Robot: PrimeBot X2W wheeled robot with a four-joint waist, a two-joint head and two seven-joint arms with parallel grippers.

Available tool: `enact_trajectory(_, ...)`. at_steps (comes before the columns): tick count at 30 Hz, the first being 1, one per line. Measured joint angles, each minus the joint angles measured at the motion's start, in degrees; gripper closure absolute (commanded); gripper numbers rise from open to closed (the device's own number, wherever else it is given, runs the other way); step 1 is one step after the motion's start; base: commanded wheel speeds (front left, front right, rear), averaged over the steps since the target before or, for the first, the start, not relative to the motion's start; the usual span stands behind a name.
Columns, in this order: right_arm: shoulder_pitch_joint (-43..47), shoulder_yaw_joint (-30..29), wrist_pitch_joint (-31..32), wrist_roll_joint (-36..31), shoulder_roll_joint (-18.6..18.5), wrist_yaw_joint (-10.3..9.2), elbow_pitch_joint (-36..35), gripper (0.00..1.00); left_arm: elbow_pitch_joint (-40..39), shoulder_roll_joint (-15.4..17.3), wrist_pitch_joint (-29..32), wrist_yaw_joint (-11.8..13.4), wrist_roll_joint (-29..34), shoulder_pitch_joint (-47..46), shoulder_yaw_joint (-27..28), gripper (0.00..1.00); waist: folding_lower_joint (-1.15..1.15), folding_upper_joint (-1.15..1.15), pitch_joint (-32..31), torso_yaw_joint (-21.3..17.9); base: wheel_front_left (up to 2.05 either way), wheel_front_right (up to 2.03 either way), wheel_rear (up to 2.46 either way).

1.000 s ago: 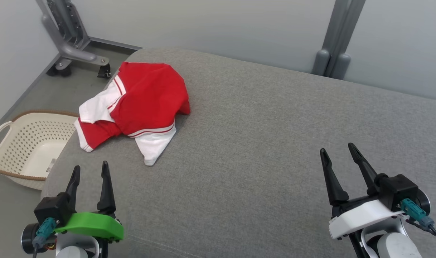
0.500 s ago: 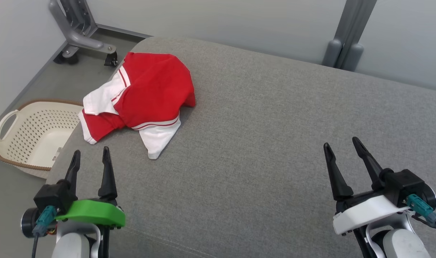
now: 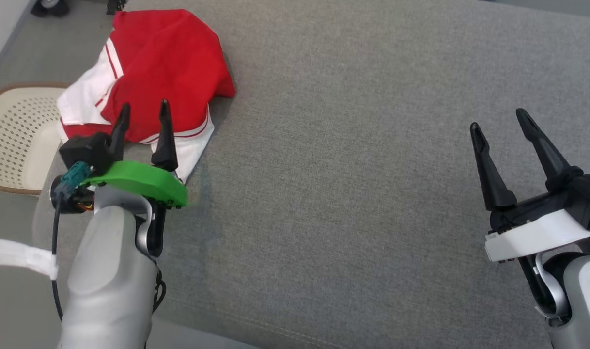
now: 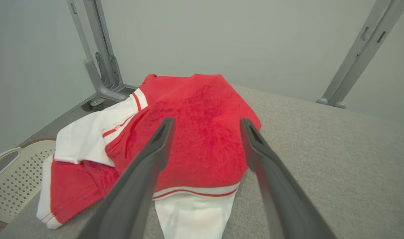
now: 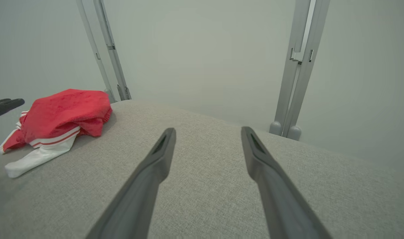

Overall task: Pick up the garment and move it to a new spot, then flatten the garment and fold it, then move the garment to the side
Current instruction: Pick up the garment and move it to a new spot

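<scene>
A crumpled red garment point(image 3: 171, 63) with white sleeves and striped trim lies bunched at the far left of the grey cushioned surface point(image 3: 348, 169). My left gripper point(image 3: 145, 109) hovers open just above its near edge, fingers pointing over the red cloth, nothing held. The left wrist view has the garment point(image 4: 202, 139) directly ahead between the two spread fingers. My right gripper point(image 3: 498, 126) stands open over bare grey fabric at the right, far from the garment. In the right wrist view the garment point(image 5: 64, 114) lies far left, beside the tips of the other gripper point(image 5: 4, 105).
A cream perforated laundry basket point(image 3: 14, 140) sits on the floor beyond the surface's left edge. Grey metal frame posts point(image 5: 296, 73) stand against the pale wall behind. The surface's left edge runs close to the garment.
The head camera has tilted down and nearer. My left arm has reached forward, bringing its open gripper from well short of the garment to its near edge. The right gripper has advanced slightly.
</scene>
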Motion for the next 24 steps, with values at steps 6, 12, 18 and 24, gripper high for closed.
enact_trajectory(6, -1.16, -0.26, -0.03, 0.78, -1.20, 0.00, 0.04, 0.00, 15.29, 0.12, 4.97, -0.08, -5.71, -8.08, -4.64, 0.00, 0.00, 0.00, 6.26, -1.70, 0.00, 0.00, 0.00)
enact_trajectory(12, -1.88, -0.49, -0.29, 0.92, -1.41, 0.00, 0.53, 0.00, 23.16, 1.46, 8.21, -0.23, -10.87, -12.57, -6.54, 0.63, 0.00, 0.00, 9.36, -3.97, 0.00, 0.00, 0.00)
enact_trajectory(18, -1.87, -1.51, -0.45, 0.81, -0.98, 0.00, 1.55, 0.00, 23.66, 3.16, 1.78, -0.23, -13.63, -12.56, -8.01, 1.00, 0.00, 0.00, 9.10, -4.88, 0.00, 0.00, 0.00)
enact_trajectory(24, -1.06, -1.47, -1.35, 0.83, 0.59, 0.00, 2.74, 0.00, 15.67, 6.04, 0.31, -0.16, -13.21, -7.87, -5.61, 1.00, 0.00, 0.00, 5.97, -4.65, 0.00, 0.00, 0.00)
